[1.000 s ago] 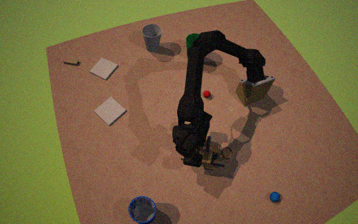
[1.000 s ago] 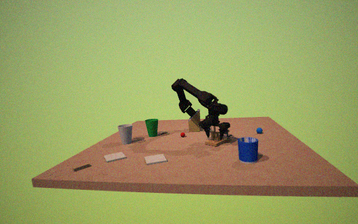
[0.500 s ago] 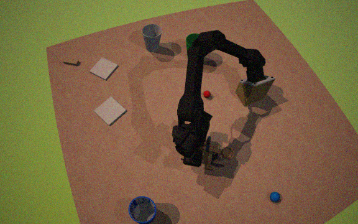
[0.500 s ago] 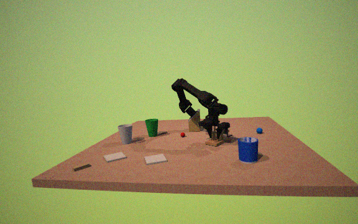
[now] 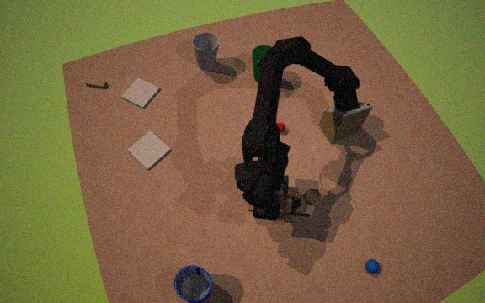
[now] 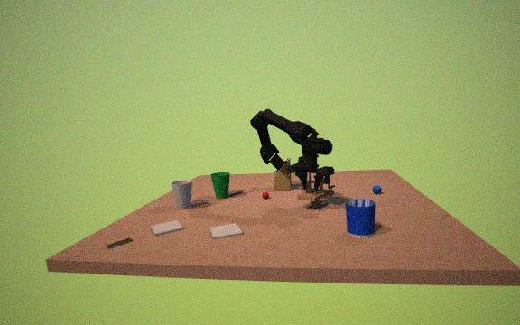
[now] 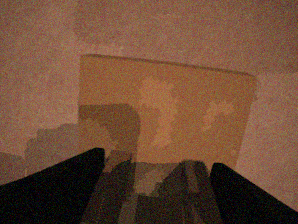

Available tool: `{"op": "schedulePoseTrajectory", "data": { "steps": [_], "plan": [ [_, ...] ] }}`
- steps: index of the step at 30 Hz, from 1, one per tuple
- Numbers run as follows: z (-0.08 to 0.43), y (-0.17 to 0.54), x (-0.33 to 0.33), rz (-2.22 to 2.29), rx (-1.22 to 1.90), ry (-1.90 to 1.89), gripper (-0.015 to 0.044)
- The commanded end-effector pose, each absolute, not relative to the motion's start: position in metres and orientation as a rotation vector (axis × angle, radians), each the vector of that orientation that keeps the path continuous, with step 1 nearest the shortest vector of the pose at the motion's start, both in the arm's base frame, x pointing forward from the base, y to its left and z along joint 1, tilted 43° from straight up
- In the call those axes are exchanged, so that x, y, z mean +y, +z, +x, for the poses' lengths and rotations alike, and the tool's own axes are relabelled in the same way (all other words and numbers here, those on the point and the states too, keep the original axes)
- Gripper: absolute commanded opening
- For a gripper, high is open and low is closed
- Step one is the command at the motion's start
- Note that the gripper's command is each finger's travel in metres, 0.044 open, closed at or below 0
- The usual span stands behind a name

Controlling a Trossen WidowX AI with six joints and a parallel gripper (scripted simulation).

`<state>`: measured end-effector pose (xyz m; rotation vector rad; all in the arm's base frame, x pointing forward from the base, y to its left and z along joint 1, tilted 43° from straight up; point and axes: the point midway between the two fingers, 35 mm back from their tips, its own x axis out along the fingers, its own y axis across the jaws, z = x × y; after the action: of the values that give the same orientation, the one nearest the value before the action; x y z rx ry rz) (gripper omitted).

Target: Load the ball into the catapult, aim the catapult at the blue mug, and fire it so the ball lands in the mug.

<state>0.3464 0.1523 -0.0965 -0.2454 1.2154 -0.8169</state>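
My gripper [image 6: 314, 184] [image 7: 158, 165] is shut on the wooden catapult [image 6: 307, 197] [image 7: 165, 115], with a fingertip on either side of its frame in the wrist view. The catapult appears held a little above the table, with a dark shadow beneath it in the exterior view. The arm hides much of it in the top view, where its round cup [image 5: 312, 196] shows. The red ball [image 5: 281, 127] [image 6: 265, 195] and the blue ball [image 5: 372, 266] [image 6: 376, 190] lie on the table. The blue mug [image 5: 193, 284] [image 6: 360, 218] stands upright near the front.
A green cup [image 5: 260, 63] [image 6: 220, 185] and a grey cup [image 5: 205, 52] [image 6: 182, 195] stand upright. Two pale square tiles [image 5: 141, 93] [image 5: 149, 150] and a small dark piece [image 5: 97, 86] [image 6: 120, 243] lie at the left. The arm rises from a yellowish wedge block [image 5: 352, 124] [image 6: 283, 181].
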Motion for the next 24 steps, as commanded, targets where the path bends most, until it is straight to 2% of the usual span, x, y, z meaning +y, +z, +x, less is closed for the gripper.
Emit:
{"op": "schedulePoseTrajectory", "data": {
  "steps": [1, 24],
  "plan": [
    [0.348, -0.093, 0.157, -0.318, 1.258, -0.745, 0.0],
    [0.351, -0.106, 0.17, -0.949, 1.509, -0.22, 0.0]
  ]
}}
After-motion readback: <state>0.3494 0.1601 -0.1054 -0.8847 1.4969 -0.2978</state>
